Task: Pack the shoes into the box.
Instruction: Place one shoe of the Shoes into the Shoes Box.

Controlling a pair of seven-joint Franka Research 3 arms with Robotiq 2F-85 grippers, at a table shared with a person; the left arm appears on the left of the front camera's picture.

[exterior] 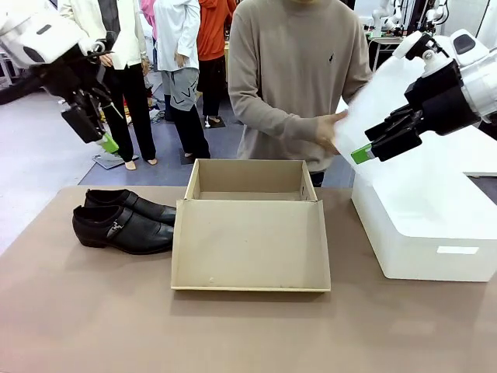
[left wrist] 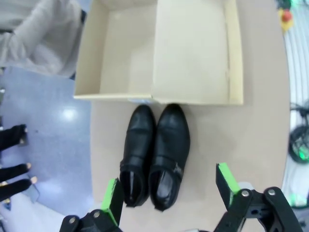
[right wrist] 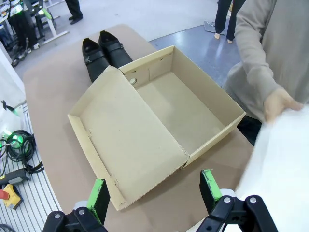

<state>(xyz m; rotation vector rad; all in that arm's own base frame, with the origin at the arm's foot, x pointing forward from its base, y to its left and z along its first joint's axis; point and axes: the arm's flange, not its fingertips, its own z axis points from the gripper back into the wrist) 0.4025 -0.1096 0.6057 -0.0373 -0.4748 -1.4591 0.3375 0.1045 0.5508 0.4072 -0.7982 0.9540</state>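
**Shoes waiting left of the open box, both grippers empty**

The left gripper (left wrist: 170, 191) is hovering high, left of the box (exterior: 248, 183). Its jaws are standing wide apart and holding nothing. In its wrist view the fingers are framing the heel ends of the shoes (exterior: 124, 221).

The shoes are lying side by side on the table (exterior: 78, 311), just left of the box, toes close against its side. The box is sitting open and bare inside, with its lid (exterior: 248, 245) lying flat on the robot's side.

Behind the box, the person's hand (exterior: 330, 128) is gripping a blurred white sheet (exterior: 380, 101). The right gripper (exterior: 377, 144) is hanging high, right of the box and close to that sheet, jaws spread and empty. A white block (exterior: 423, 225) is standing right of the box.

Risks:
- The glossy, rounded leather may be slipping out of a shallow pinch.
- A low carry could be catching a toe on the box's left wall and shoving the box.
- The right gripper is sitting close enough to snag the sheet or the hand.
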